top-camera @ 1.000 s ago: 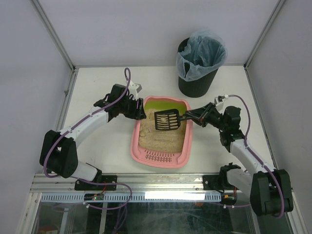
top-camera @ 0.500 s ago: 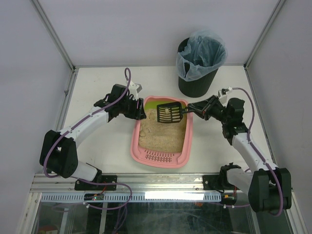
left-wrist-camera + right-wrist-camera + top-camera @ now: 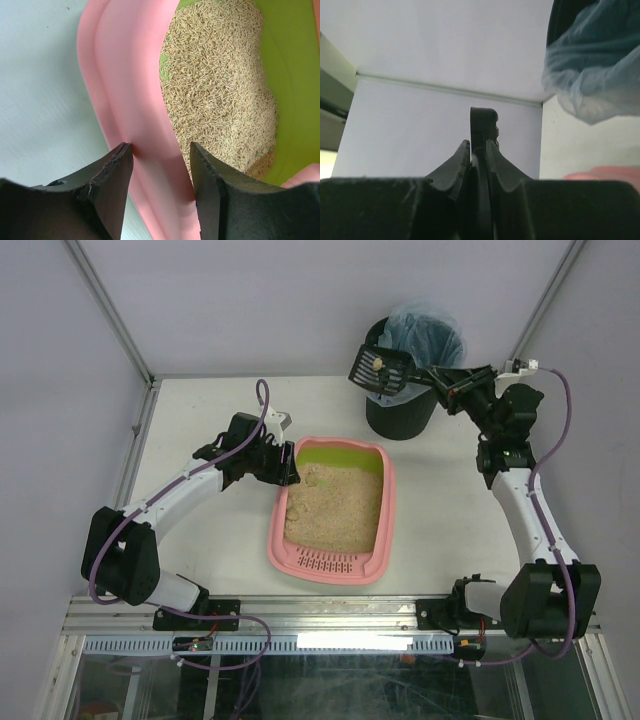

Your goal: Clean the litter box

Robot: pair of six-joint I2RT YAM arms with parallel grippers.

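Closest to the arm bases, the litter box (image 3: 330,562) sits in the middle of the table (image 3: 200,420), its slotted pink rim at the near end and its lime-green end farther away. Beige litter (image 3: 335,505) fills most of it, heaped unevenly. At the far part of the box's left side, the left gripper (image 3: 285,468) straddles the pink wall. The left wrist view shows one of its fingers (image 3: 112,175) against the outside of the wall and the other on the inner slope, so the half-spread jaws pinch the rim between them. Farther back and to the right, the right gripper (image 3: 440,383) is raised, its jaws squeezed tight on the handle of a black slotted scoop (image 3: 378,370). The scoop carries a small pale clump (image 3: 381,364) and hangs at the left edge of the black bin (image 3: 400,415), beside its bluish bag (image 3: 430,335).
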